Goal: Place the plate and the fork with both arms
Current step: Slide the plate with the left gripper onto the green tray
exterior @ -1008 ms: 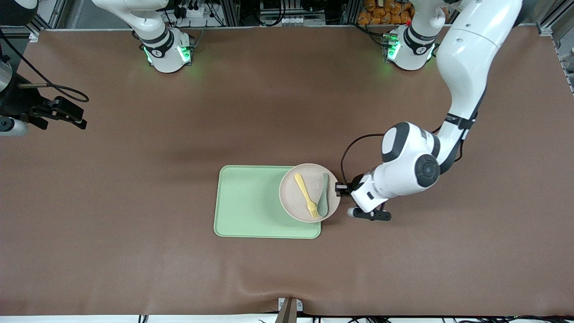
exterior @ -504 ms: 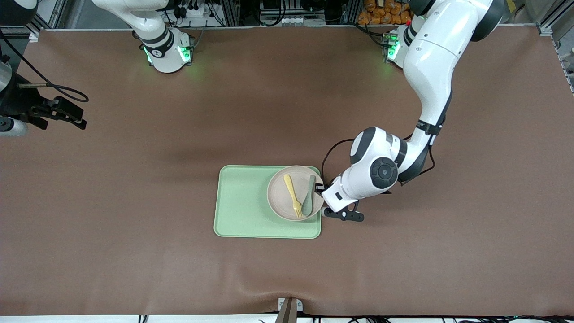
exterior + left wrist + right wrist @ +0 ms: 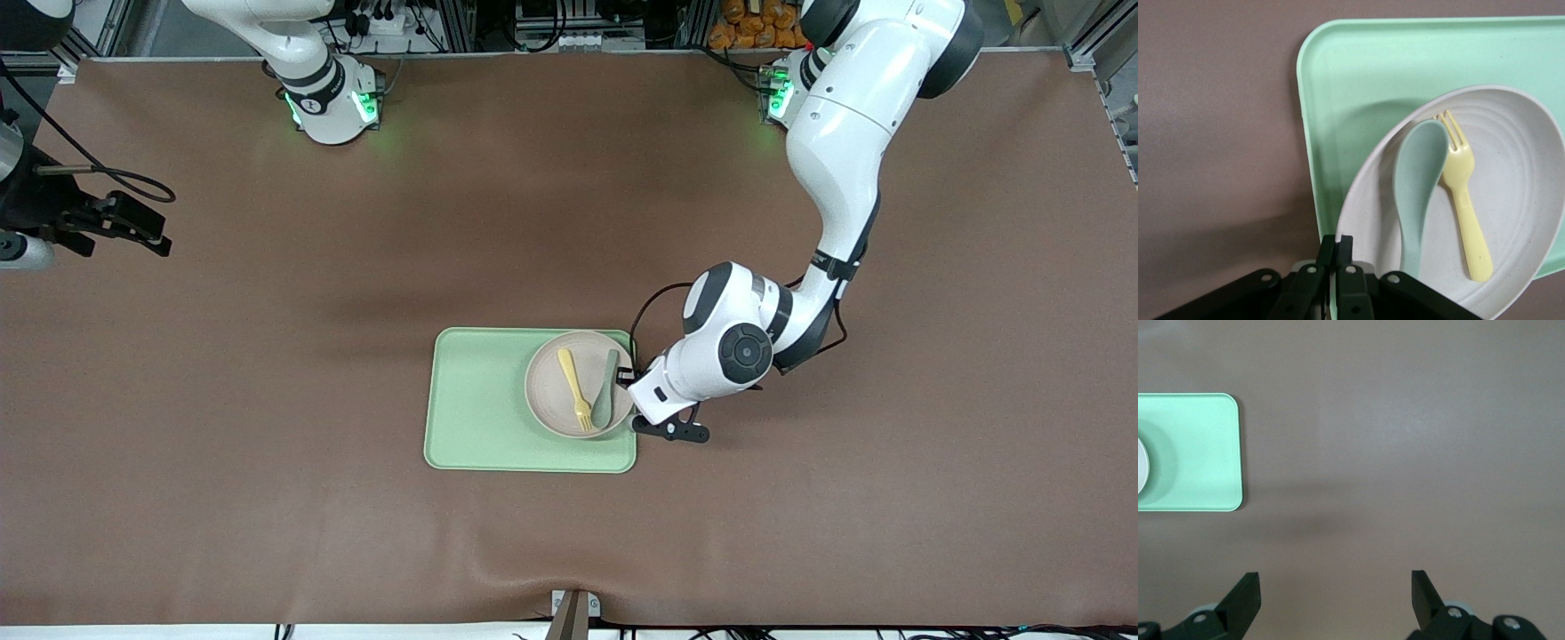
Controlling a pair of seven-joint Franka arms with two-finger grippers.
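Plate [image 3: 578, 384] placement looks nearly finished: the round pale dish sits over the green tray [image 3: 484, 400], at the tray's end toward the left arm, its rim reaching the tray's edge there. From the left wrist view it appears tilted, so I cannot tell whether it rests flat on the tray or hangs just above it. On the plate lie the yellow fork [image 3: 573, 389] and, just beside it, a grey-green spoon [image 3: 605, 389], side by side.

The left tool [image 3: 1336, 267] is clamped together on the plate's rim at the side toward the left arm's end of the worktop [image 3: 800, 533], so the dish is not yet released.

The right tool [image 3: 1335, 593] waits with its fingers wide apart over bare worktop toward the right arm's end, holding nothing, well apart from the tray.

By my reading, what remains is setting the plate down, letting go, and then moving the fork, which the idle right arm would likely take.
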